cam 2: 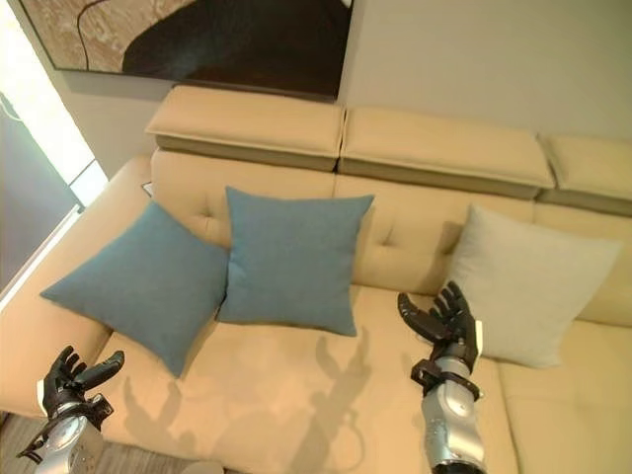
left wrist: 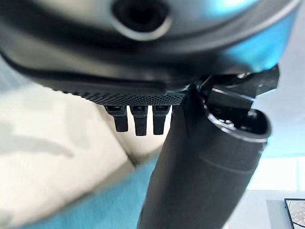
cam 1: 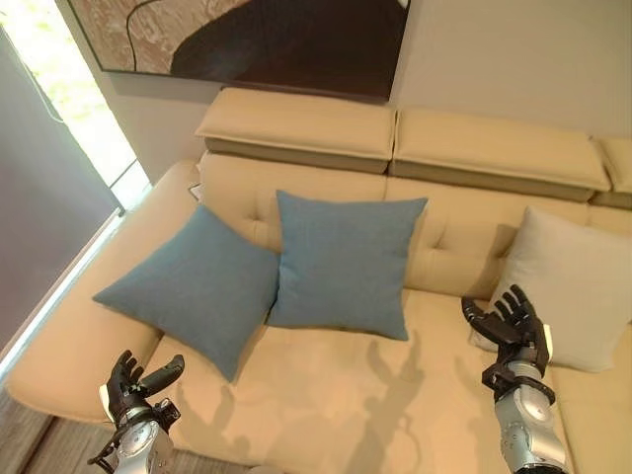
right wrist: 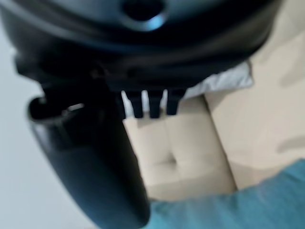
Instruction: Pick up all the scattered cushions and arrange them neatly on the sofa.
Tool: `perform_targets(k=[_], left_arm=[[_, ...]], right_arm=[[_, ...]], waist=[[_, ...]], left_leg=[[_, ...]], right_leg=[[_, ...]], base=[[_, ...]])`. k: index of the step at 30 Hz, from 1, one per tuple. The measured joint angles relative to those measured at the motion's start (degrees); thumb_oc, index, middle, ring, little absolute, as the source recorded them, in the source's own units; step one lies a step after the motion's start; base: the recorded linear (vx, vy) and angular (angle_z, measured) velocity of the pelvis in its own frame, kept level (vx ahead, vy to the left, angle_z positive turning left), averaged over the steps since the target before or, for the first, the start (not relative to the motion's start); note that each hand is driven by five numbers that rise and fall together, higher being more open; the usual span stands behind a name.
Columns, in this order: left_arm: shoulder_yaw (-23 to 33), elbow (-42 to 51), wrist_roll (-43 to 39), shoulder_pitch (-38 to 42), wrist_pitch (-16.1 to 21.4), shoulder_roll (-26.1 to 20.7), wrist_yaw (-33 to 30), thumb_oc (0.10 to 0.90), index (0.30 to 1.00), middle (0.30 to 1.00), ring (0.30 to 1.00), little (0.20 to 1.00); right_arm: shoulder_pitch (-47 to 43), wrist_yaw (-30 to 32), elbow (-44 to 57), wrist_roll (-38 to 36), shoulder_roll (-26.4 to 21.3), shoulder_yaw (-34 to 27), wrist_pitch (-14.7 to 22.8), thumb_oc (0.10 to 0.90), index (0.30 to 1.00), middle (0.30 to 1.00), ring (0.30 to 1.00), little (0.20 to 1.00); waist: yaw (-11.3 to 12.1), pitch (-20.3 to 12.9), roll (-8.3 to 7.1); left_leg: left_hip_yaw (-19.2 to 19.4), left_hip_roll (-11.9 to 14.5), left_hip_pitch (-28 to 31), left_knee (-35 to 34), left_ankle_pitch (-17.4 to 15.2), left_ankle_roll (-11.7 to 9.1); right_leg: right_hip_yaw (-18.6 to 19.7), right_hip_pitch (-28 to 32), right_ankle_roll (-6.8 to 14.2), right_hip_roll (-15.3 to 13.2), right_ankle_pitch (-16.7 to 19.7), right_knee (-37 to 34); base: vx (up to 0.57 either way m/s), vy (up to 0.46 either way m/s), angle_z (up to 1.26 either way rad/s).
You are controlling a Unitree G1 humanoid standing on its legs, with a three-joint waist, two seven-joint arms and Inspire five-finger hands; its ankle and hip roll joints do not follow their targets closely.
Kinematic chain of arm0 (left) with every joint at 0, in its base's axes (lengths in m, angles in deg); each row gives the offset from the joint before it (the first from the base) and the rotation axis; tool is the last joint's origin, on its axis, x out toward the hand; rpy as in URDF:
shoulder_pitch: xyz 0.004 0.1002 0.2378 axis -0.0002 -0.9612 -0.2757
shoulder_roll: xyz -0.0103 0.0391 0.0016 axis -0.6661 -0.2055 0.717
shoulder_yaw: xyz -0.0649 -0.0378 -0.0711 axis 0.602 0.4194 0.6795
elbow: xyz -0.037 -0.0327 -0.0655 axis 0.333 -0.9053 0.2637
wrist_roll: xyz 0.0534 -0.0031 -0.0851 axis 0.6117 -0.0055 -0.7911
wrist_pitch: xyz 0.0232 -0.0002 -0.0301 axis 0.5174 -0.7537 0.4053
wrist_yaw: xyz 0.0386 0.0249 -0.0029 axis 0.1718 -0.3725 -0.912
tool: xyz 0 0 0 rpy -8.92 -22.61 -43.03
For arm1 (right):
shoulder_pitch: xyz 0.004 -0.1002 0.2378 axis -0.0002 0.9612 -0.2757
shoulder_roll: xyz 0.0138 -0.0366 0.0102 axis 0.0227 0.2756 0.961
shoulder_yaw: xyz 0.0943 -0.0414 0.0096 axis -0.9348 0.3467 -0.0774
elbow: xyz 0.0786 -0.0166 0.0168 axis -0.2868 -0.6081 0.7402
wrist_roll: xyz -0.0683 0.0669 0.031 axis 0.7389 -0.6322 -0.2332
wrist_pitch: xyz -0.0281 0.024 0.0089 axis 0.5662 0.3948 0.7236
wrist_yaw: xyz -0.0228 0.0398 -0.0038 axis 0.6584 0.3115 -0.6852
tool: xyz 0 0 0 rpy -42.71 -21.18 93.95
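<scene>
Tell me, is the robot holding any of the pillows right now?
No, nothing is held. The left robot hand and the right robot hand are both open above the sofa; the blue cushions and the white cushion rest there untouched.

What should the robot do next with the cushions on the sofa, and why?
Probably a small tidy: reach the left hand to the left blue cushion, which sits tilted like a diamond and overlaps the armrest, and set it square like the middle blue cushion. The pale cushion already leans on the sofa back. Both the left hand and the right hand are open and hold nothing.
</scene>
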Motion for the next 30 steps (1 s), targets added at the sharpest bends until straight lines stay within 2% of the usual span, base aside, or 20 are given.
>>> perform_targets(k=[5,7,10,14,17,20,30], left_arm=[[-4.7,-5.0,-4.2,10.2,-0.9,-4.7,1.4,0.800,0.900,0.900,0.900,0.900],[-6.0,-11.8,-4.0,17.2,-1.3,-7.5,1.9,0.800,0.900,0.900,0.900,0.900],[-6.0,-19.7,-1.7,25.5,-1.1,-8.8,0.5,0.800,0.900,0.900,0.900,0.900],[-6.5,-33.5,0.2,37.4,-2.3,-18.1,-1.3,0.800,0.900,0.900,0.900,0.900],[-8.5,-34.0,3.8,40.1,-3.1,-24.2,-2.1,0.800,0.900,0.900,0.900,0.900],[-10.1,-36.7,5.3,44.2,-3.6,-26.0,-2.7,0.800,0.900,0.900,0.900,0.900],[-10.7,-39.6,7.1,51.5,-3.7,-28.2,-4.4,0.800,0.900,0.900,0.900,0.900]], right_arm=[[-1.0,0.0,-0.1,-2.0,-2.2,0.1,-0.4,0.800,0.900,0.900,0.900,0.900],[-2.7,0.1,-0.2,-2.4,-2.2,0.6,-0.4,0.800,0.900,0.900,0.900,0.900],[-4.5,2.1,0.3,-2.2,-1.4,1.8,-0.3,0.800,0.900,0.900,0.900,0.900],[-5.6,3.6,0.3,-2.2,-0.8,3.7,0.6,0.800,0.900,0.900,0.900,0.900],[-5.5,5.6,0.0,-2.5,-1.1,1.7,2.7,0.800,0.900,0.900,0.900,0.900],[-8.2,7.3,-3.6,-4.4,-1.5,1.0,3.8,0.800,0.900,0.900,0.900,0.900],[-12.0,8.0,-3.7,-4.3,-2.2,5.2,5.1,0.800,0.900,0.900,0.900,0.900]], waist=[[-1.5,0.2,-2.21],[-1.9,0.9,-3.57],[-3.1,2.5,-5.67],[-3.8,5.3,-9.74],[-4.5,7.0,-11.51],[-4.4,8.8,-13.09],[-3.8,12.7,-14.86]], left_leg=[[-1.8,0.9,-4.8,0.8,0.7,-1.0],[-1.8,1.7,-8.3,2.1,0.7,-1.1],[-2.5,2.3,-11.6,3.0,1.3,-2.0],[-2.4,3.3,-13.5,3.9,1.3,-2.3],[-2.9,3.4,-16.6,6.2,0.9,-2.8],[-3.2,3.4,-17.5,6.9,0.8,-2.9],[-3.6,4.2,-21.2,13.0,-2.0,-3.2]], right_leg=[[-1.1,-3.3,-0.5,1.2,0.8,-0.5],[-0.9,-6.4,-0.8,2.0,1.6,-0.4],[-1.0,-9.0,-0.9,2.7,2.5,-0.5],[-0.8,-10.7,-1.4,3.8,3.1,-0.5],[-0.9,-13.0,-1.6,3.8,3.2,0.3],[-0.9,-13.5,-1.7,3.9,3.3,0.6],[-0.8,-15.0,-1.9,4.6,3.5,1.5]], base=[[-0.14,-0.058,0.10],[-0.10,-0.052,-0.08],[-0.03,-0.050,0.01],[-0.03,-0.019,-0.07],[0.00,0.009,0.01],[0.00,0.000,0.00],[0.02,0.004,-0.03]])
